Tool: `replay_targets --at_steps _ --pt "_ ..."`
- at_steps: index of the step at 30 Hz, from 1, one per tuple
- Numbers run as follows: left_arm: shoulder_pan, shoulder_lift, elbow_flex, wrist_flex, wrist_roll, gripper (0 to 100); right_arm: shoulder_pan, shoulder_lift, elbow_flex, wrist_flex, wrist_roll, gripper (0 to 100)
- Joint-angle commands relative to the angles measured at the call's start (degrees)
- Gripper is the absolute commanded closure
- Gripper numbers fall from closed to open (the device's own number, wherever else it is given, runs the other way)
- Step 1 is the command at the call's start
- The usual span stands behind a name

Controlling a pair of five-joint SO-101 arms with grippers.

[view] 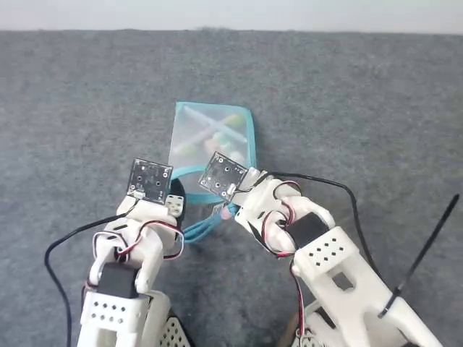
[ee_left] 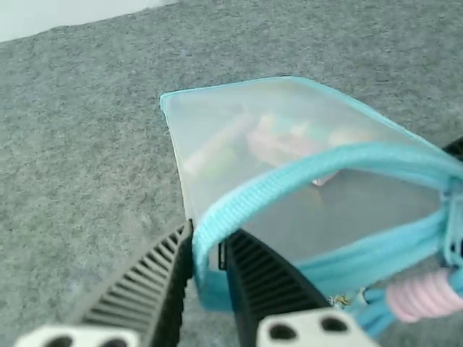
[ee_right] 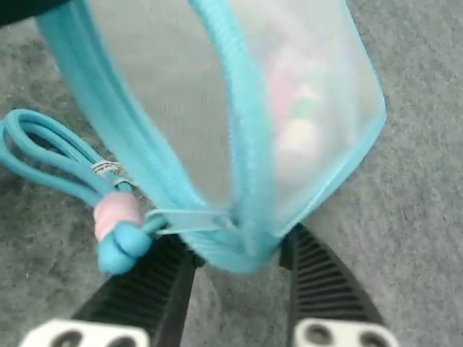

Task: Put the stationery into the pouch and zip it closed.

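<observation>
The pouch lies on the grey desk, just in front of both arms, with its open end toward them. From above, the wrist cameras cover that end, so the grips themselves are hidden there. Coloured stationery shows as blurred shapes through the pouch's clear wall.

The left wrist view shows the left claw pinched closed on the blue zipper band at one end of the pouch's mouth. The band arches up away from the lower edge, so the mouth gapes.

The right wrist view shows the other end of the mouth, where the two zipper bands meet. This end sits between the fingers of the right claw, and both fingers press against the pouch. Beside that corner of the pouch, a looped blue cord with a pink bead hangs from the zip tab.

Black cables trail from the arms across the desk, to either side of the pouch's near end.
</observation>
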Motion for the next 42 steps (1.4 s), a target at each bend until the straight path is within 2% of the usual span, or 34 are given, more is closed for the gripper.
replay_targets --at_steps 1,2,9,15,21,27,34,40,42 --pt "1.5 -0.2 -1.8 -1.3 -0.4 96 -3.7 -3.1 -5.1 -1.0 -0.6 97.4" --pt "2.3 -0.2 -1.8 -1.2 -0.4 96 -3.6 -3.1 -5.2 -1.9 -0.6 99.8" --pt "10.7 -0.4 1.3 -1.3 -4.5 95 -3.1 -2.5 -8.3 -1.9 -0.9 99.1" --pt "10.9 -0.5 0.9 -1.5 -4.3 94 4.2 -2.5 -8.4 -1.3 -7.0 99.1" --pt "4.7 -0.5 0.7 -4.1 -4.0 89 8.9 -2.6 -5.6 -1.5 -7.3 99.2" --pt "-3.8 -0.5 -0.7 -6.9 2.5 89 9.0 -2.6 -4.7 -1.1 -7.6 99.2" --pt "-15.0 -0.5 -4.1 -6.9 10.5 73 9.0 -2.5 -4.7 0.5 -9.1 99.2" --pt "-15.7 -0.5 -5.9 -4.1 10.6 76 9.1 -2.5 -4.7 1.4 -9.6 99.2" --pt "-18.2 -0.5 -7.0 -3.7 10.6 76 9.1 -2.5 -4.7 1.4 -10.5 99.2"
